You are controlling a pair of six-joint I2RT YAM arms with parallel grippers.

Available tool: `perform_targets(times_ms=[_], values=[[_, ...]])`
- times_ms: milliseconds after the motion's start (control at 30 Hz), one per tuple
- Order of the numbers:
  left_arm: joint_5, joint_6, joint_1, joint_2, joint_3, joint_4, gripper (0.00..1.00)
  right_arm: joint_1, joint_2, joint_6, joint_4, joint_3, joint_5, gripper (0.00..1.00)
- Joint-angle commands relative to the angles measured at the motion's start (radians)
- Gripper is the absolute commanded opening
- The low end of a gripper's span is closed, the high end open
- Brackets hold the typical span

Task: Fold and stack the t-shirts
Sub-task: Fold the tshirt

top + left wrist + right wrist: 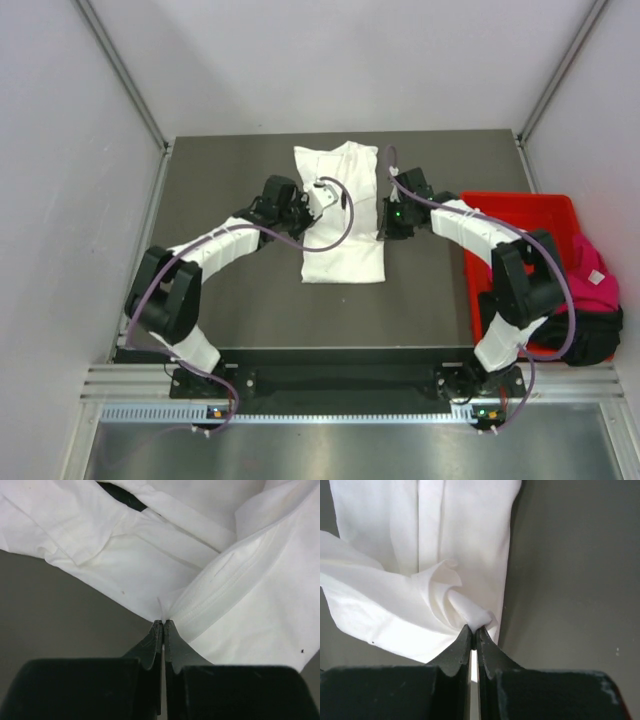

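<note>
Jaws of both arms are pressed shut on the white t-shirt (345, 250): the left jaws pinch a stitched hem at its left side, seen close in the left wrist view (240, 595), and the right jaws grip a bunched fold at its right edge (465, 540).

Nearest the camera, a metal rail (330, 385) runs along the front edge and carries both arm bases. Beyond it lies the worktop (250, 300), a flat, matte dark grey, bare between the rail and the shirt's near hem. The left arm (215, 250) reaches in from the left and the right arm (470, 230) from the right, so the two wrists flank the shirt. Open worktop remains to the left of the left arm and along the front.

The white t-shirt lies at the middle of the far half, a long, partly folded shape running near to far, its far end close to the worktop's back edge.

A red bin (520, 205) sits at the right edge, the right arm crossing over its inner side. A magenta-pink t-shirt (590, 275) is heaped on the bin's right rim, and a black t-shirt (590, 335) bunches at its near right corner.

Pale plain walls (330, 60) close in the left, right and far sides, with slanting metal posts (125, 75) at the back corners.
</note>
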Motion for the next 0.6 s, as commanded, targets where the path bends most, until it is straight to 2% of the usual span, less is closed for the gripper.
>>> perform_targets(times_ms=[0, 167, 467, 500, 567], values=[[0.000, 0.007, 0.028, 0.055, 0.061, 0.072, 0.00, -0.019, 0.060, -0.027, 0.054, 0.079, -0.041, 0.00], [-0.057, 0.024, 0.051, 0.104, 0.069, 0.091, 0.00, -0.047, 0.118, -0.013, 0.102, 0.091, -0.070, 0.00], [-0.052, 0.020, 0.063, 0.218, 0.138, 0.128, 0.00, -0.064, 0.196, 0.007, 0.137, 0.157, -0.055, 0.01], [-0.058, 0.017, 0.064, 0.226, 0.153, 0.126, 0.00, -0.067, 0.198, 0.010, 0.143, 0.159, -0.044, 0.04], [-0.066, 0.015, 0.066, 0.249, 0.164, 0.128, 0.01, -0.079, 0.204, 0.019, 0.148, 0.165, -0.034, 0.26]])
